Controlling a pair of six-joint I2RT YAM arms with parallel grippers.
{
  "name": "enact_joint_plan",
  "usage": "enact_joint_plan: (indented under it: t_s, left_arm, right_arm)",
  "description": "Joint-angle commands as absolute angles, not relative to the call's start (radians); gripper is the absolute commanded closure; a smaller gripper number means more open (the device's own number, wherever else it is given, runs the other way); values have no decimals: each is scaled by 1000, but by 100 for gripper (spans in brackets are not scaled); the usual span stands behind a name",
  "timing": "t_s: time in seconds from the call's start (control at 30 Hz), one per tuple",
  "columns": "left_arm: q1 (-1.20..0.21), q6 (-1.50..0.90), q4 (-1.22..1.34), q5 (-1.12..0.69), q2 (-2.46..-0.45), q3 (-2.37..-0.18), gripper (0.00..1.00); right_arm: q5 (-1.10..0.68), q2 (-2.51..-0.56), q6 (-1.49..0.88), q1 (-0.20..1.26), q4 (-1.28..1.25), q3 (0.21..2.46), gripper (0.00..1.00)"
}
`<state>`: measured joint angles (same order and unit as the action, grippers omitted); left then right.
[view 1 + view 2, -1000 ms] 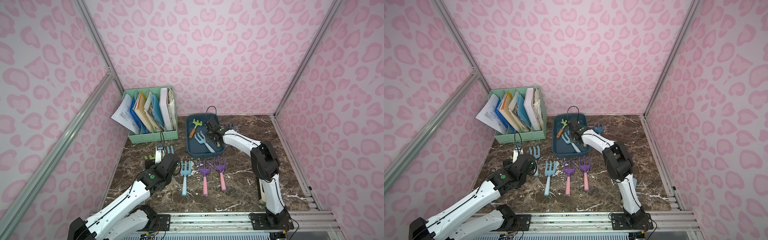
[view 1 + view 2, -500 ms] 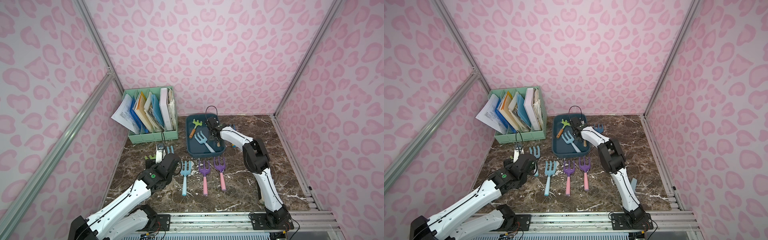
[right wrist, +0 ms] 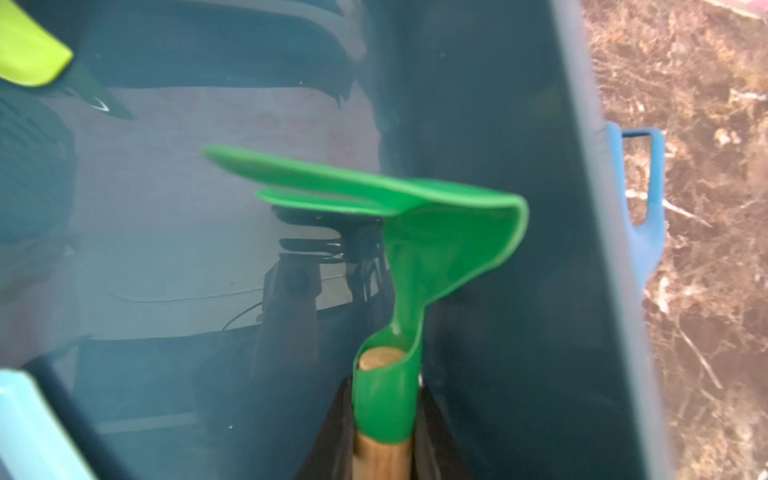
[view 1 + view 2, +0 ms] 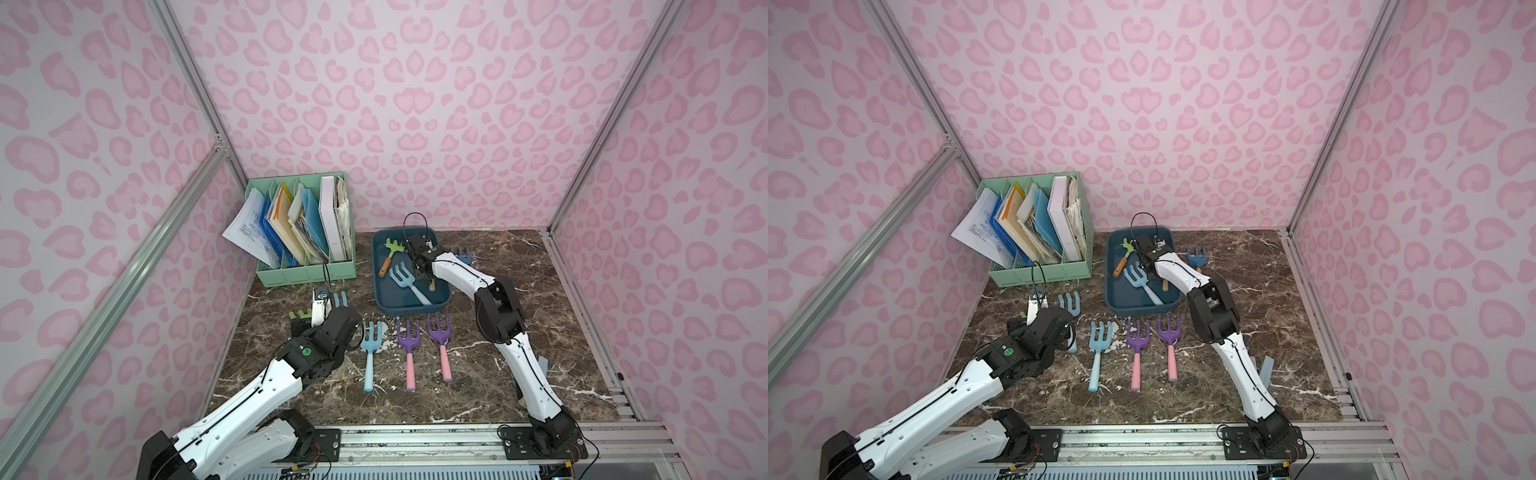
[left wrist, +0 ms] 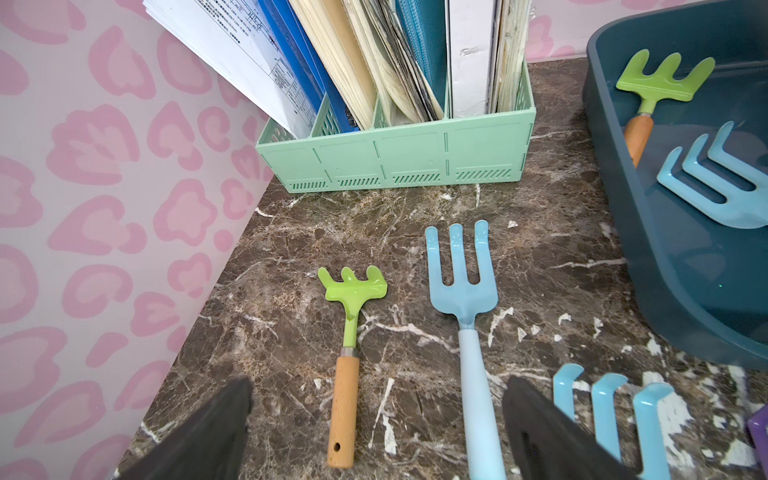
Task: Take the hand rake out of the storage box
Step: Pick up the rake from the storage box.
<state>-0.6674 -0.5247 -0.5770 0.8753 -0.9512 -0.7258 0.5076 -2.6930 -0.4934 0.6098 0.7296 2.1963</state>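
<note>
Hand rake (image 3: 415, 232) with the dark green metal head and round wooden handle sat right in the right tool (image 3: 383, 419). Its dark fingers (image 3: 334, 440) were pinched shut on the neck, where the green socket met the wood. The rake was inside the shallow dark teal plastic storage box (image 4: 415, 309), close along the wall nearest the darker blue rake (image 4: 459, 255) outside, prongs pointing toward the middle of the box. Couldn't tell if it was off the box floor. In both top views the arm hid most of it; only the wooden end (image 4: 1165, 285) poked out.

Left tool (image 5: 378, 384) hung over the brown marble desk (image 5: 540, 249), jaws spread wide, gripping nothing.

No brand I could read. The white printed sheet (image 5: 232, 58) in the mint-green plastic file organiser (image 5: 395, 162) had print too small to make out.

Count: three in the box, including a lime-green rake (image 4: 392, 247) and a light-blue rake (image 4: 402, 274). Six on the desk: a second lime-green rake (image 5: 351, 286), a light-blue fork (image 5: 461, 286), a light-blue bent-prong rake (image 4: 368, 345), a purple pink-handled rake (image 4: 409, 340), its purple twin (image 4: 439, 334), plus that darker blue one.
</note>
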Motion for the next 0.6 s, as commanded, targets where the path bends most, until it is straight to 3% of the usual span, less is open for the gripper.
enact_joint_plan:
  t_s: [0.0,0.07,0.2,0.33,0.47,0.57]
  left_arm:
    - [-667,-534,-574,888,-949,-733,2]
    - [-667,-533,-575,888,-950,-733,2]
    - [-667,-535,-576,888,-949,-733,2]
    - [-667,-535,-576,890,-950,-734,2]
    - [-667,-537,-581,888,-948,-734,2]
    - [-667,-537,-578,887,-948,-734,2]
  right_arm:
    - [512,-2685,-497,612,771,2207,92]
    - [501,-2654,-488,621,773,2204,100]
    - [428,-2529,-457,635,742,2132,100]
    - [252,-2277,-397,620,597,1882,100]
    - [42,-2009,-261,519,462,1603,100]
    - [-112,-1916,-120,379,440,1489,100]
